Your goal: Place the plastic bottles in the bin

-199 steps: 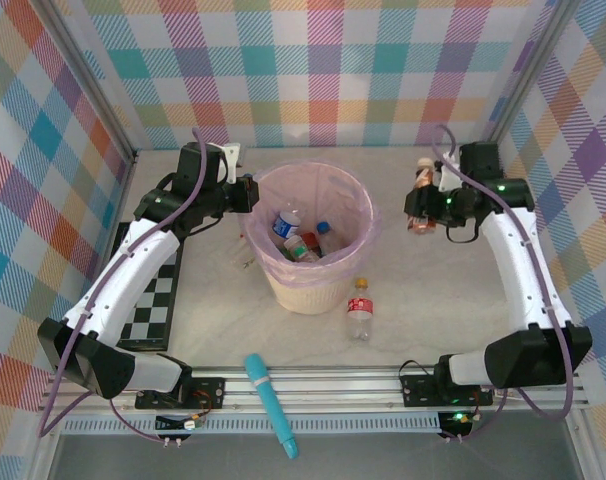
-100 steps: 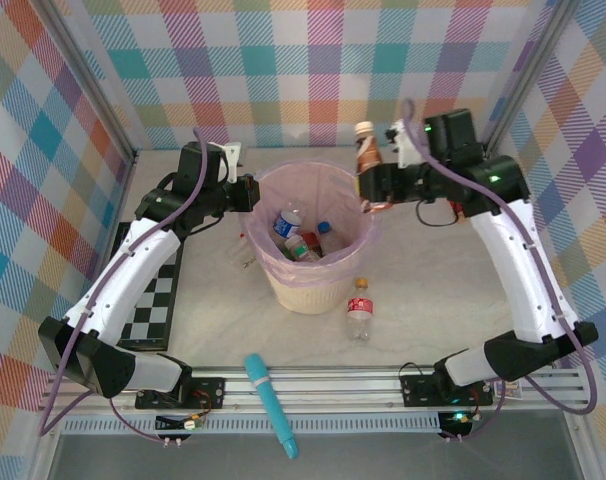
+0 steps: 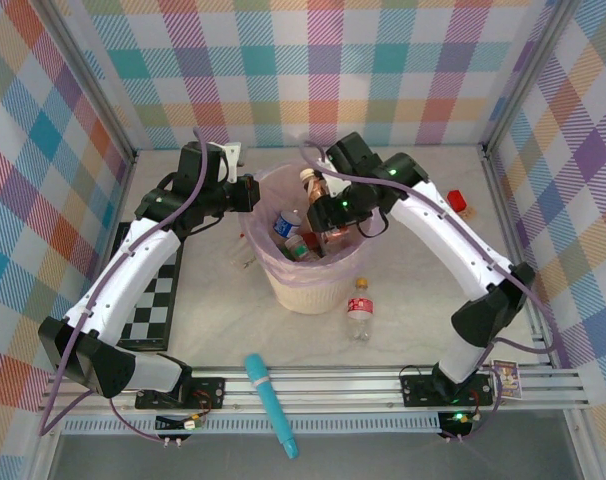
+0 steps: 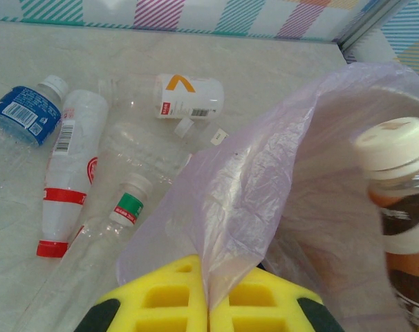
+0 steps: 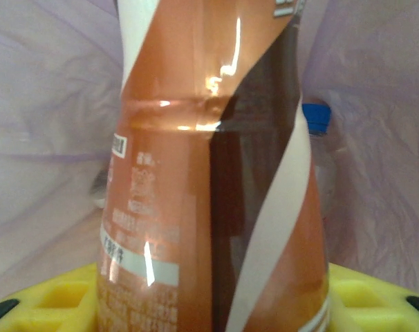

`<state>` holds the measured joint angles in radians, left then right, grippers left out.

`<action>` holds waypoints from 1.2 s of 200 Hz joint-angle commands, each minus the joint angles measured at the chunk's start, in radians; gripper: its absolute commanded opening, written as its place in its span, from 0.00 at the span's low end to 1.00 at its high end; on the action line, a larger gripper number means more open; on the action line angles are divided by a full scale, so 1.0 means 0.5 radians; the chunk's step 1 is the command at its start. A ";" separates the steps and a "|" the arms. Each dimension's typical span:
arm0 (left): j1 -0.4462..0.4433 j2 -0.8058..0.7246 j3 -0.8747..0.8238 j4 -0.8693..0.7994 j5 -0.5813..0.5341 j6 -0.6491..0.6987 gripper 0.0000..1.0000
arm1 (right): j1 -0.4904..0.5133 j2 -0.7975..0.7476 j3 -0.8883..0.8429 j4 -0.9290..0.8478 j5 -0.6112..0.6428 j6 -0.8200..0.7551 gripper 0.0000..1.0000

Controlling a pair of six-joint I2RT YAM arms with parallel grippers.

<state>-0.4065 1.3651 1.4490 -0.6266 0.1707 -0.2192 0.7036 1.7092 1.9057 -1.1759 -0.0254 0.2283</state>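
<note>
One brown-label bottle [image 3: 313, 190] stands upright, clamped in the right gripper [image 3: 328, 212], bin [image 3: 303, 290] mouth directly beneath it. Left wrist: left gripper [image 4: 208, 294] pinched tight on the bag liner [image 4: 265, 187] edge. Right wrist: bottle axis vertical between the jaws, liner behind.

The top view looks steeply down from high on the near side, holding the bin [image 3: 301, 290] at centre, far off. The left wrist view sits at rim height, just left of the bin, facing across its bag [image 4: 265, 187]. The right wrist view hangs over the bin, very near a bottle [image 5: 209, 180], probably the same bottle [image 4: 402, 207] seen at the left wrist view's right edge.
</note>
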 commanded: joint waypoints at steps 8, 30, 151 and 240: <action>-0.009 0.015 -0.001 0.014 0.070 -0.066 0.00 | 0.044 0.051 -0.139 0.006 0.112 0.054 0.30; -0.009 0.023 -0.002 0.020 0.075 -0.065 0.00 | 0.043 0.089 -0.284 0.101 0.116 0.077 0.38; -0.009 0.021 -0.002 0.013 0.076 -0.058 0.00 | 0.058 0.042 -0.176 0.148 -0.014 -0.019 0.99; -0.009 0.025 0.001 0.015 0.086 -0.055 0.00 | -0.008 -0.424 0.118 0.063 -0.236 -0.029 0.99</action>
<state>-0.4065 1.3659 1.4490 -0.6254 0.1749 -0.2192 0.7227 1.5677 1.9575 -1.1084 -0.0818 0.2157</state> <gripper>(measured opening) 0.063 0.990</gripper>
